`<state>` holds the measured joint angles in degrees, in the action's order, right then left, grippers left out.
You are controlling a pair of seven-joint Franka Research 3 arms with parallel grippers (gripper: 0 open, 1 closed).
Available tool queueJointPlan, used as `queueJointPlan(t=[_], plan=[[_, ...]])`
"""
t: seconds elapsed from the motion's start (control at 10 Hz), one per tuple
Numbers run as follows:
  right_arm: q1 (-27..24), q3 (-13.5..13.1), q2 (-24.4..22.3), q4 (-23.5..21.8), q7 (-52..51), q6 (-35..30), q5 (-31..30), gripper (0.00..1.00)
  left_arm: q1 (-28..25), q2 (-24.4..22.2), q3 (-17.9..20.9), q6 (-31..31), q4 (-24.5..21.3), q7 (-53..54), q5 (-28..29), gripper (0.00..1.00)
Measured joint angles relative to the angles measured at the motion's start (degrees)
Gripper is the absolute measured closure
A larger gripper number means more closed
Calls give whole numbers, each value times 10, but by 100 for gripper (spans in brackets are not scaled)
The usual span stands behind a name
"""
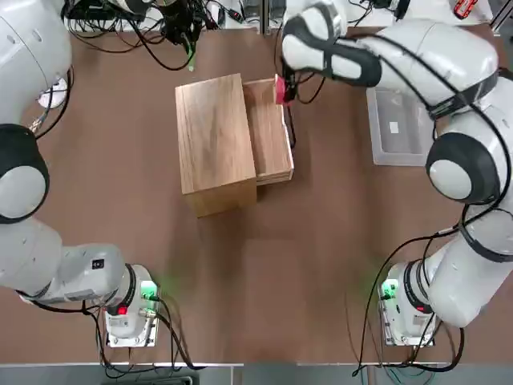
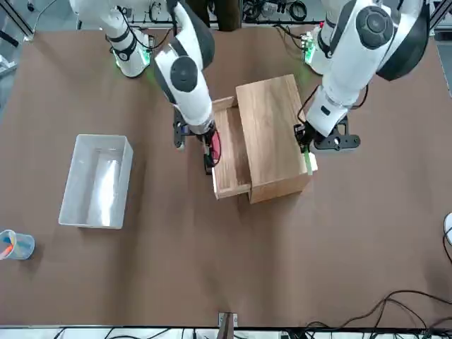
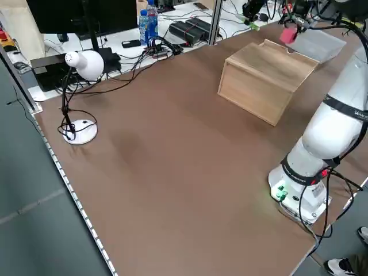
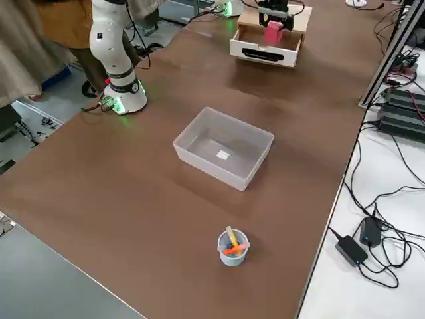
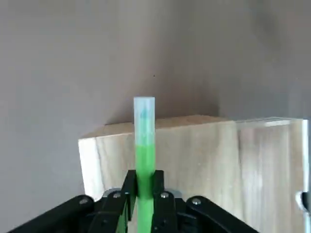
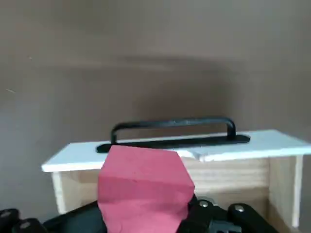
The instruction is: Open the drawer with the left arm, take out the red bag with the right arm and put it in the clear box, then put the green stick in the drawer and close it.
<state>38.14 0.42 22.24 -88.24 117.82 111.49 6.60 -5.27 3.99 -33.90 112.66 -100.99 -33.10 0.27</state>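
Overhead and front views facing opposite ways, both sharing the cabinet (image 1: 215, 144); wrist cameras close.

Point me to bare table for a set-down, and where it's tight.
Free: the wide stretch between the cabinet and the arm bases, and the strip between the drawer and the clear box. Tight: over the open drawer, where the right tool holds the red bag, and the cabinet's far end, where the left tool holds the green stick.

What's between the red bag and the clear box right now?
The right tool holds the red bag above the open drawer, and only the drawer's front with its handle and bare table lie between it and the clear box.
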Motion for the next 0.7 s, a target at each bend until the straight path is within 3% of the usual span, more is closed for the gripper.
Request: queueJointPlan(t=[0.3,0.7], plan=[[-67,-2,-12,41,-170,-89,0,44,67,47,-21,0,44,-113,1,82],[-220,-7,-11,34,-503,-137,-4,44,181,159,-20,2,113,-221,39,82]])
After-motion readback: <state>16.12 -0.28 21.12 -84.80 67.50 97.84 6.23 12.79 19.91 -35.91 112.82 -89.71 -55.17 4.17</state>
